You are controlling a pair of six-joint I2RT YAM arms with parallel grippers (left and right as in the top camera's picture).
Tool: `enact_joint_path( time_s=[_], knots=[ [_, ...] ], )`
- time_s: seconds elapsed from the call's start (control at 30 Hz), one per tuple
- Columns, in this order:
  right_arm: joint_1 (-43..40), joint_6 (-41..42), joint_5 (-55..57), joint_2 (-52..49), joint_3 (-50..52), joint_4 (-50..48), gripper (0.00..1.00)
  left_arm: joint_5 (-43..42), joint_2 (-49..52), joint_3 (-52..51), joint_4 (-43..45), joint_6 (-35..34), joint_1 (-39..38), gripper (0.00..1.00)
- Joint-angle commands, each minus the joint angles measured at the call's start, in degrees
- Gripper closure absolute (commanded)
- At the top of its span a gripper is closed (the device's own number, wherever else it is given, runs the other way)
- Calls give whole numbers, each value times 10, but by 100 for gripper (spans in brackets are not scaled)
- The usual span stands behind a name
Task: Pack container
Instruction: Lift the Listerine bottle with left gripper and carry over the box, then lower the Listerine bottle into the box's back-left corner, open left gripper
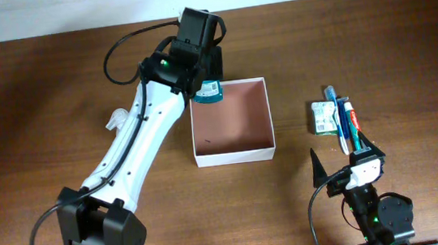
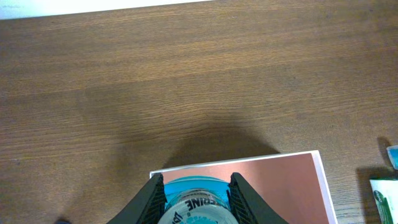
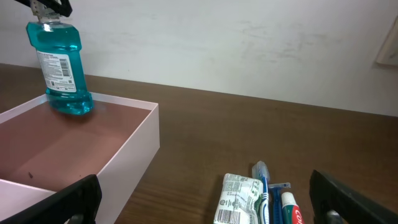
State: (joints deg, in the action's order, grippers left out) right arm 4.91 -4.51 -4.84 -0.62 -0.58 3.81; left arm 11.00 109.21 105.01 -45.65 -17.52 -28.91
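The container (image 1: 231, 121) is a shallow square box with white walls and a reddish-brown floor, mid-table. My left gripper (image 1: 207, 83) is over its far-left corner, shut on a teal mouthwash bottle (image 1: 209, 92). In the left wrist view both fingers (image 2: 149, 199) press the bottle's (image 2: 196, 199) sides above the container (image 2: 280, 180). The right wrist view shows the bottle (image 3: 62, 68) upright, held at its cap, its base above the container (image 3: 134, 155) floor. My right gripper (image 1: 343, 162) stands open and empty near the front edge, just short of the toiletries.
A packet (image 3: 239, 199), a toothbrush (image 3: 264, 186), a blue razor (image 3: 278, 190) and a toothpaste tube (image 3: 291, 208) lie together right of the container. A small clear item (image 1: 117, 118) lies left of the left arm.
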Motion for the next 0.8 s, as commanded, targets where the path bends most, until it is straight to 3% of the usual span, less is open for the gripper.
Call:
enact_joint_path(
  time_s=[0.0,0.77],
  knots=[
    [-5,3,-1,4,3,3,2,8,0,19,9,5,-6,72],
    [-5,3,-1,4,3,3,2,58,47,18,24,4,-7,73]
  ],
)
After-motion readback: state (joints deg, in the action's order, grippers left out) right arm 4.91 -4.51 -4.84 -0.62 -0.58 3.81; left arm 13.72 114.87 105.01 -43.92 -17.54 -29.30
